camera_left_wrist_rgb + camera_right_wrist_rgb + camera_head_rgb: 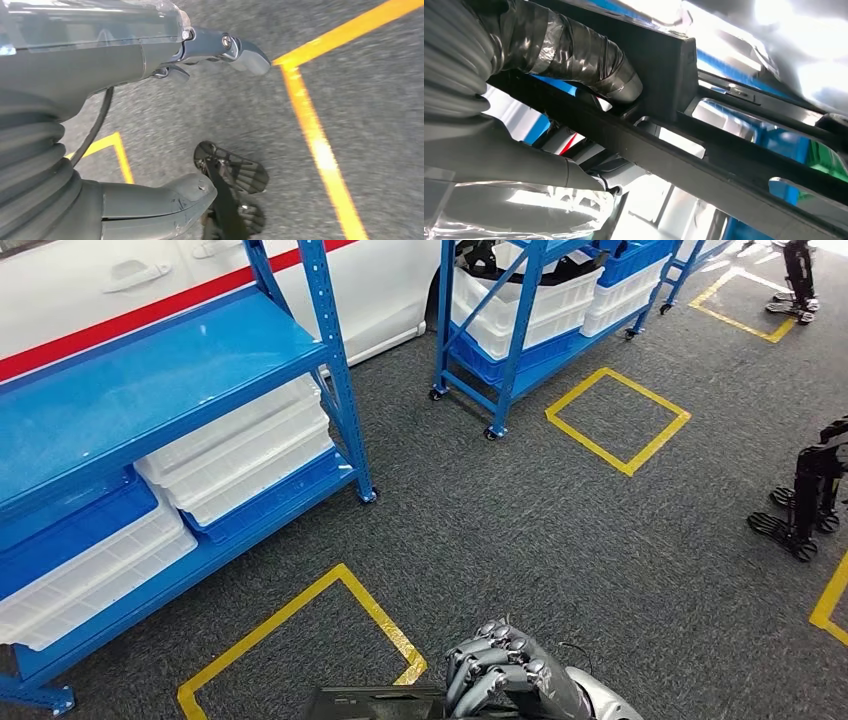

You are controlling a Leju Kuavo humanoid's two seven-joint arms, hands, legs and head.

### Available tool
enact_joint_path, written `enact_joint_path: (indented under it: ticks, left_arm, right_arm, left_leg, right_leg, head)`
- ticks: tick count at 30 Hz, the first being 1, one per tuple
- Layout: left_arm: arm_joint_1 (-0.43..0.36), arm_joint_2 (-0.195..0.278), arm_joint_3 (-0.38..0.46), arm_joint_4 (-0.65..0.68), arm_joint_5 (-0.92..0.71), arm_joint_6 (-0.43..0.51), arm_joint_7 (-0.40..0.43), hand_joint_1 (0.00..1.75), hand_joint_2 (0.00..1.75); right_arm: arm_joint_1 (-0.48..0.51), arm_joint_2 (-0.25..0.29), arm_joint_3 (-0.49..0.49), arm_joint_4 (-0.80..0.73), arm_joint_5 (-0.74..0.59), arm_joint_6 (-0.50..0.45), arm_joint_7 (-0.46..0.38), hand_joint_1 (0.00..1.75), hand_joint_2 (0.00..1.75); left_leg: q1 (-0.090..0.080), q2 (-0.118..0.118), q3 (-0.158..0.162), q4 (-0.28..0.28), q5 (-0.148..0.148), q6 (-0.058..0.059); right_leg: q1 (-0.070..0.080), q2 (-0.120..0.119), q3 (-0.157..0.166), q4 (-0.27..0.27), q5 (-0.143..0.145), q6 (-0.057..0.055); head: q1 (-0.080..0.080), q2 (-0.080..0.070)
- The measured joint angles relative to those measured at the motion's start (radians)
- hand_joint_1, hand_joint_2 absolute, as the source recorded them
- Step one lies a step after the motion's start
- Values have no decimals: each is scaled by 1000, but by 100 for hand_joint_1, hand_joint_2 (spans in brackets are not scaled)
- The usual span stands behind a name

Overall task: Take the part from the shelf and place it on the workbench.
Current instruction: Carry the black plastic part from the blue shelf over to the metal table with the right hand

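Note:
At the bottom edge of the head view my right hand (505,670) holds a flat black part (375,703) low in front of my body. Seen close in the right wrist view, the part (664,145) is a black frame of bars, and my right hand (574,55) grips it with the thumb pressed on one bar. My left hand (90,65) hangs over the grey carpet, thumb and fingers apart, holding nothing. The blue shelf (150,370) stands at the left, with white bins (240,455) on its lower levels.
A second blue wheeled shelf (500,370) with white bins stands farther back. Yellow tape squares (618,420) mark the grey carpet, one (300,640) right ahead of me. Another robot's dark legs (805,500) stand at the right. A white vehicle (120,285) is behind the shelf.

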Motion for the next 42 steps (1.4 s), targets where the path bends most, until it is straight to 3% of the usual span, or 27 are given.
enact_joint_path:
  ticks: [2, 3, 4, 6, 8, 10, 12, 13, 14, 15, 17, 19, 21, 22, 24, 26, 28, 29, 31, 33, 35, 37, 38, 40, 42]
  left_arm:
    - [-2, 11, 0, 2, 8, -10, -14, 0, 175]
    - [-3, 14, 0, 3, 12, -14, -19, 0, 175]
    - [-5, 17, -1, 4, 15, -17, -22, 0, 175]
    - [-10, 17, -5, 5, 25, -19, -24, 0, 175]
    - [-13, 16, -7, 6, 34, -21, -23, 0, 175]
    - [-11, 16, -8, 8, 38, -20, -18, 0, 175]
    - [-7, 16, -11, 12, 40, -13, -8, 0, 175]
    - [-5, 15, -13, 13, 41, -9, -2, 0, 175]
    - [-5, 14, -15, 14, 42, -6, 2, 0, 175]
    - [-5, 12, -16, 14, 42, -4, 4, 0, 175]
    - [-5, 11, -18, 15, 42, -3, 6, 0, 175]
    - [-5, 10, -21, 18, 42, -2, 7, 0, 175]
    - [-7, 9, -22, 19, 42, -2, 7, 0, 175]
    - [-9, 9, -23, 19, 42, -1, 7, 0, 175]
    - [-11, 8, -23, 19, 42, -1, 7, 0, 175]
    - [-8, 8, -24, 20, 42, -1, 7, 0, 175]
    - [-4, 7, -24, 21, 43, 2, 11, 0, 175]
    - [-2, 7, -24, 22, 43, 5, 15, 0, 175]
    - [0, 7, -24, 23, 45, 13, 21, 0, 175]
    - [2, 6, -24, 26, 46, 17, 24, 0, 175]
    - [3, 5, -25, 29, 47, 16, 23, 0, 175]
    - [3, 2, -29, 30, 48, 16, 20, 0, 175]
    - [3, 0, -32, 30, 48, 16, 17, 0, 175]
    - [5, -3, -36, 32, 49, 13, 6, 0, 175]
    - [8, -4, -38, 33, 49, 6, -13, 0, 175]
  right_arm:
    - [-1, 15, -17, 5, -7, 16, -10, 175, 175]
    - [-3, 20, -23, 5, -8, 24, -13, 175, 175]
    - [-6, 24, -28, 5, -9, 33, -14, 175, 175]
    - [-11, 29, -37, 0, -10, 42, -11, 175, 175]
    - [-15, 31, -50, -8, -17, 42, -6, 175, 175]
    - [-20, 31, -67, -13, -31, 45, -2, 175, 175]
    - [-18, 31, -87, -14, -45, 55, -1, 175, 175]
    - [-15, 31, -97, -14, -51, 61, -1, 175, 175]
    - [-12, 31, -107, -14, -55, 66, -2, 175, 175]
    - [-9, 31, -115, -14, -58, 69, -4, 175, 175]
    - [-8, 31, -127, -14, -60, 70, -5, 175, 175]
    - [-7, 32, -135, -14, -62, 71, -6, 175, 175]
    - [-6, 32, -141, -14, -63, 73, -7, 175, 175]
    - [-5, 32, -143, -15, -64, 74, -7, 175, 175]
    - [-4, 33, -144, -16, -65, 74, -8, 175, 175]
    - [-4, 35, -145, -17, -66, 74, -8, 175, 175]
    - [-2, 36, -145, -17, -66, 75, -8, 175, 175]
    - [0, 36, -146, -17, -66, 76, -9, 175, 175]
    - [8, 36, -151, -17, -69, 78, -11, 175, 175]
    - [22, 36, -162, -17, -74, 79, -13, 175, 175]
    - [41, 36, -176, -18, -76, 78, -15, 175, 175]
    - [62, 36, -187, -25, -70, 77, -15, 175, 175]
    - [68, 36, -190, -29, -66, 76, -14, 175, 175]
    - [65, 40, -192, -36, -63, 79, -4, 175, 175]
    - [45, 46, -191, -37, -64, 91, 16, 175, 175]
  left_leg:
    - [2, -39, 54, -123, 50, 5]
    - [2, -52, 68, -155, 58, 8]
    - [0, -57, 72, -166, 56, 12]
    - [1, -36, 74, -173, 62, 21]
    - [6, -13, 78, -183, 69, 35]
    - [7, 11, 80, -188, 70, 43]
    - [6, 36, 80, -187, 68, 45]
    - [6, 48, 81, -187, 66, 43]
    - [6, 60, 83, -187, 64, 41]
    - [6, 71, 86, -187, 62, 38]
    - [3, 91, 94, -185, 54, 28]
    - [-3, 108, 100, -184, 47, 16]
    - [-4, 127, 106, -187, 43, 6]
    - [-1, 123, 109, -184, 37, 0]
    - [4, 79, 93, -138, 2, -8]
    - [5, 28, 35, -17, -61, -8]
    - [5, 15, -22, 88, -91, -7]
    - [5, 12, -30, 93, -77, -5]
    - [5, 0, 1, 0, -4, 3]
    - [5, -39, 50, -120, 51, 11]
    - [2, -61, 69, -165, 56, 15]
    - [1, -44, 75, -175, 61, 22]
    - [3, -33, 79, -182, 64, 27]
    - [7, -7, 86, -195, 71, 37]
    - [3, 20, 87, -197, 70, 44]
  right_leg:
    - [1, 22, -5, 9, -3, 6]
    - [0, 31, -9, 12, -3, 11]
    - [-1, 40, -13, 14, -2, 17]
    - [-2, 52, -19, 13, 2, 29]
    - [2, 15, -34, 42, -18, 38]
    - [1, -40, -85, 146, -78, 45]
    - [-7, -57, -145, 264, -125, 53]
    - [-10, -60, -155, 284, -123, 55]
    - [-12, -65, -144, 263, -101, 56]
    - [-14, -75, -114, 206, -67, 56]
    - [-9, -121, -43, 71, -17, 50]
    - [-1, -144, -17, 15, -8, 38]
    - [2, -120, -20, 14, -8, 26]
    - [1, -109, -19, 11, -6, 20]
    - [-3, -88, -14, 4, -3, 6]
    - [-2, -66, -13, 2, -2, -2]
    - [3, -40, -12, 4, -3, -6]
    - [5, -25, -12, 5, -4, -6]
    - [7, 2, -9, 9, -6, -6]
    - [7, 24, -9, 14, -9, -1]
    - [4, 42, -15, 16, -8, 10]
    - [0, 59, -19, 13, -5, 23]
    - [1, 54, -20, 17, -7, 28]
    - [4, 5, -48, 74, -44, 36]
    - [0, -48, -114, 203, -107, 43]
  head:
    - [0, 0]
    - [0, 0]
    - [0, 0]
    - [0, 0]
    - [0, 0]
    - [1, 0]
    - [1, 0]
    - [0, 0]
    - [0, 0]
    - [1, 0]
    - [0, 0]
    - [0, 0]
    - [0, 0]
    - [0, 0]
    - [0, 0]
    - [0, 0]
    - [0, 0]
    - [0, 0]
    - [0, 0]
    - [0, 0]
    - [0, 0]
    - [0, 0]
    - [0, 0]
    - [0, 0]
    - [0, 0]
